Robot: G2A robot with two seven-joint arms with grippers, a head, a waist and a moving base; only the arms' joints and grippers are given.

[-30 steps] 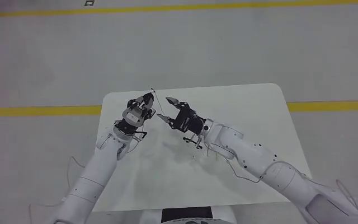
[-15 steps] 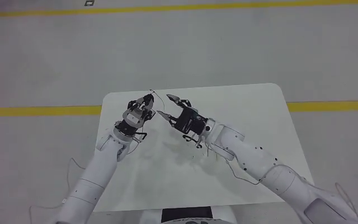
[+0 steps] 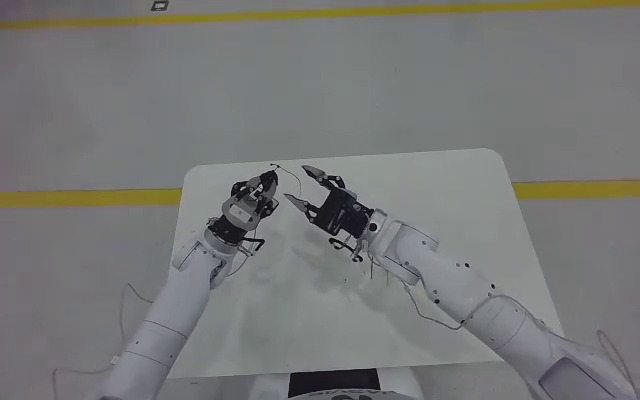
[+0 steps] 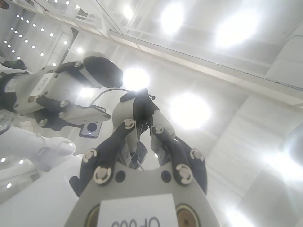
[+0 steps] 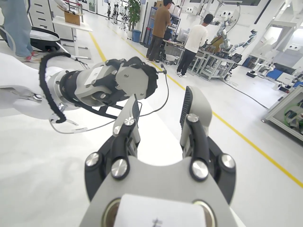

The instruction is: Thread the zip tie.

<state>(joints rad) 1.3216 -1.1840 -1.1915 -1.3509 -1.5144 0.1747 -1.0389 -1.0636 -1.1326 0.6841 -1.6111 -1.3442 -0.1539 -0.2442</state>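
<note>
A thin black zip tie (image 3: 276,168) is held above the white table (image 3: 450,200) by my left gripper (image 3: 264,186), which is shut on it. In the left wrist view the strap (image 4: 140,128) runs between the closed fingers, and its small head (image 4: 153,98) sticks out past the tips. In the right wrist view the free part of the zip tie (image 5: 167,88) curves from the head down toward my right gripper (image 5: 163,109). My right gripper (image 3: 301,186) stands open just beside the left gripper (image 5: 132,81), its fingers on either side of the loose strap without touching it.
Both grippers hover over the table's far left part, near its back edge (image 3: 350,156). A yellow floor line (image 3: 300,14) runs beyond the table. Workbenches and people (image 5: 194,45) stand far off in the room.
My right gripper has edged a little farther from the robot and closer to the zip tie, still open. The left gripper has barely shifted and keeps its hold.
</note>
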